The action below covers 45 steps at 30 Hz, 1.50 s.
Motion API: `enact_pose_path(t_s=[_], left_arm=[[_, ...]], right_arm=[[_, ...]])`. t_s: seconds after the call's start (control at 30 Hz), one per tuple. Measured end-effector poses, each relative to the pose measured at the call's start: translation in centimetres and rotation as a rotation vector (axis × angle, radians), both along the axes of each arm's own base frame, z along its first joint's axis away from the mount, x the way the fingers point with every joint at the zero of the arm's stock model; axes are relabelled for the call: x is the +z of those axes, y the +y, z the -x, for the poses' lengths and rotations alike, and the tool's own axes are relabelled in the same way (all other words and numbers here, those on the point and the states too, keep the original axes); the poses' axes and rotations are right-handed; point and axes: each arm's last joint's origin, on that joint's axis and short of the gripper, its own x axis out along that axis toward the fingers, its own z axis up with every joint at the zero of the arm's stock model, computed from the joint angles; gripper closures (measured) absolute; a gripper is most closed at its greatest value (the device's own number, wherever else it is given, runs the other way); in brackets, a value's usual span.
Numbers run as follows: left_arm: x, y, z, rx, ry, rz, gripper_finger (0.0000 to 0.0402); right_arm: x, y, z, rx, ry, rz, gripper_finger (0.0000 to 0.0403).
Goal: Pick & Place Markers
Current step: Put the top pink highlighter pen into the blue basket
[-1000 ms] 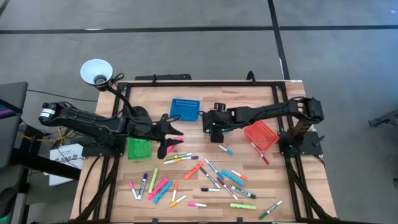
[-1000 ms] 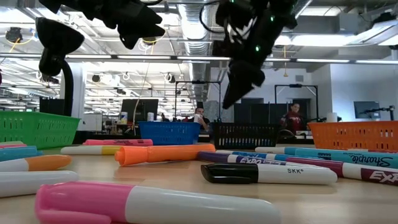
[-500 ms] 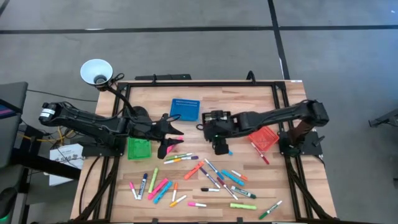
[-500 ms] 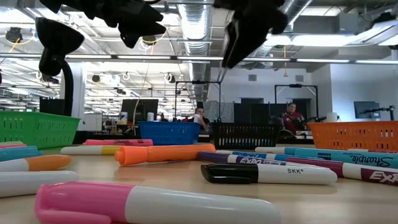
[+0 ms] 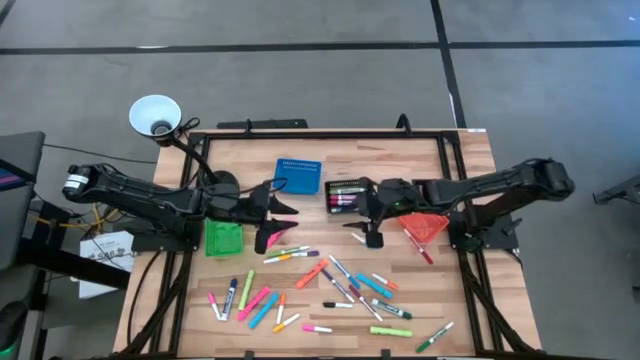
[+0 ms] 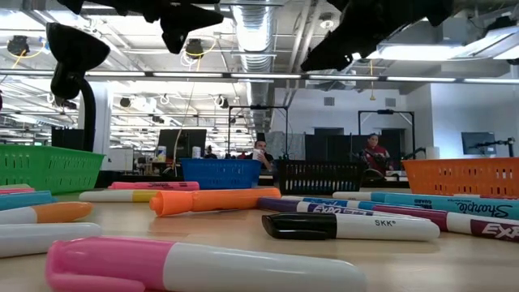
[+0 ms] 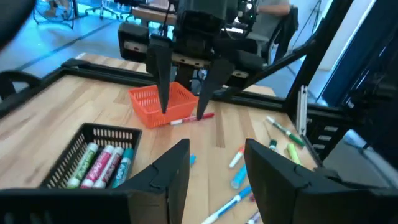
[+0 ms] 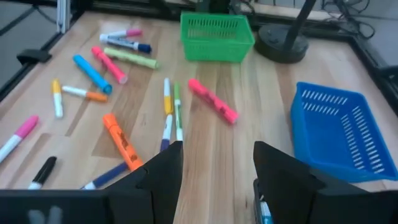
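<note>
The wooden table [image 5: 440, 160] carries loose markers [image 5: 335, 285] scattered across its near half. The left wrist view looks inside the black bin [image 7: 93, 155], which holds several markers; the orange bin [image 7: 163, 104] beyond looks empty. Left gripper [image 5: 272, 222] and right gripper [image 5: 372, 232] both hover released, holding nothing.

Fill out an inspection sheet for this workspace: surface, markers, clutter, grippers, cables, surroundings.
Surface: wooden table in a black frame.
Job's things: loose markers scattered across the table's near half; a few already lie in the black bin.
Clutter: blue bin, green bin, orange bin.
Grippers: left gripper open above a pink marker; right gripper open beside the black bin.
Cables: bundle off the table's left edge.
Surroundings: seated people in the room beyond.
</note>
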Motion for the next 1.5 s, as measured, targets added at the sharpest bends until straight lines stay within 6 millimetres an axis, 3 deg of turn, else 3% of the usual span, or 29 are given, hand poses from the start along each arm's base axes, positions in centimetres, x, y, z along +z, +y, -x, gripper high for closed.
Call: enact_pose_path(t_s=[0.1, 0.23, 0.33, 0.5, 0.67, 0.9, 1.17, 1.5], left_arm=[[-0.2, -0.3, 0.0, -0.044, 0.027, 0.136, 0.0253], [-1.4, -2.6, -0.3, -0.113, 0.124, 0.302, 0.0253], [-2.8, -4.5, -0.9, -0.123, 0.203, 0.334, 0.0253], [-3.0, -6.6, -1.5, -0.142, 0.394, 0.361, 0.0255], [-5.1, -7.5, -1.0, -0.053, 0.629, 0.277, 0.027], [-6.8, -5.0, -1.8, 0.053, 0.696, 0.077, 0.0274], [-9.8, -0.4, -3.4, 0.154, 0.847, -0.034, 0.0226], [-13.3, 1.8, -4.2, 0.244, 0.985, -0.076, 0.0219]], right_arm=[[0.3, -0.2, 0.3, -0.017, -0.015, -0.021, 0.0214], [0.5, -0.2, 0.4, -0.017, -0.025, -0.02, 0.0217], [0.3, -0.2, 0.3, -0.005, -0.018, 0.001, 0.0218], [0.2, -0.2, 0.2, -0.005, -0.018, 0.002, 0.0217], [0.5, -0.2, 0.2, -0.005, -0.045, 0.001, 0.0215], [0.6, -0.2, 0.2, -0.013, -0.051, -0.014, 0.0214], [0.6, -0.2, 0.2, -0.024, -0.048, -0.036, 0.0214], [0.5, -0.1, 0.2, -0.045, -0.037, -0.074, 0.0214]])
